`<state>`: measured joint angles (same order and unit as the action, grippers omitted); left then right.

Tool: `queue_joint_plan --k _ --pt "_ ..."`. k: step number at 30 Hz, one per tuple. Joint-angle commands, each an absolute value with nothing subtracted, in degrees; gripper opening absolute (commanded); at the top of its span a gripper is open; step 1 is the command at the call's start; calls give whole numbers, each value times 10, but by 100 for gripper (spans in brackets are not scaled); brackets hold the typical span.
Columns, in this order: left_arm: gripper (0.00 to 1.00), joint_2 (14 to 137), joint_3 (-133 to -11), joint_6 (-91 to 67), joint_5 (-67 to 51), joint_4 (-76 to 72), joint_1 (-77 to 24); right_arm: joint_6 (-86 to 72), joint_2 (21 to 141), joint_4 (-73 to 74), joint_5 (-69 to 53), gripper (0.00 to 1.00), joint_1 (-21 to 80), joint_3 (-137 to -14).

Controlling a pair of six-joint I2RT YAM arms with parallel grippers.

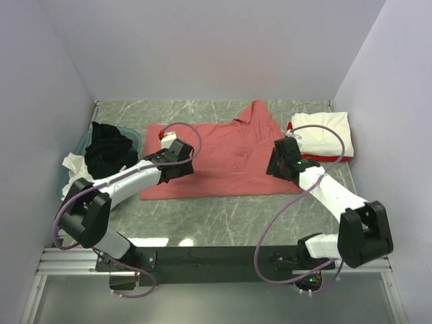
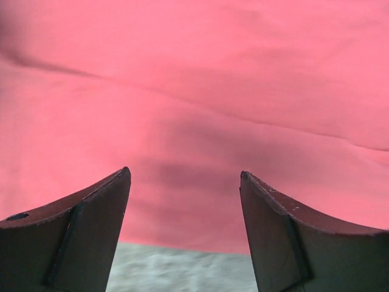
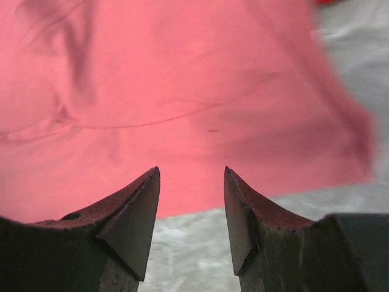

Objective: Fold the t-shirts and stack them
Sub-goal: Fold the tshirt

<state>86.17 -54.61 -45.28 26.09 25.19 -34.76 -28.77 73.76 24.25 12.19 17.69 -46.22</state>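
Observation:
A large salmon-pink t-shirt [image 1: 226, 162] lies spread flat in the middle of the table, its collar end towards the right. My left gripper [image 1: 181, 160] hovers over its left part, and in the left wrist view [image 2: 185, 176] the jaws stand wide apart with only pink cloth [image 2: 200, 91] beyond them. At the shirt's right edge is my right gripper [image 1: 281, 162], which is open and empty in its wrist view [image 3: 191, 173], above the pink cloth [image 3: 182, 109]. A folded cream-white t-shirt [image 1: 322, 131] rests on a red one [image 1: 341, 159] at the back right. A black t-shirt [image 1: 108, 148] is heaped at the left.
A teal basin [image 1: 137, 140] at the back left holds the black heap, with a crumpled white cloth [image 1: 73, 167] beside it. Grey walls close in the marbled table [image 1: 223, 219] on three sides.

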Motion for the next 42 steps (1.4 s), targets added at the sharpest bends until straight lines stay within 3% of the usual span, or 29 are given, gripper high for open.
queue_joint_plan --k 1,7,15,30,42 --pt "78 904 -561 -439 215 196 -364 -306 792 183 72 54 199 -487" --pt "78 953 -522 -452 182 149 -376 -318 880 175 81 52 223 -487" --pt "78 912 -431 -472 180 138 -383 -342 904 173 46 52 251 -433" --pt "78 849 -332 -536 162 152 -410 -370 733 223 -48 53 271 -307" --pt "78 792 -265 -630 165 201 -489 -386 557 320 -71 56 271 -269"
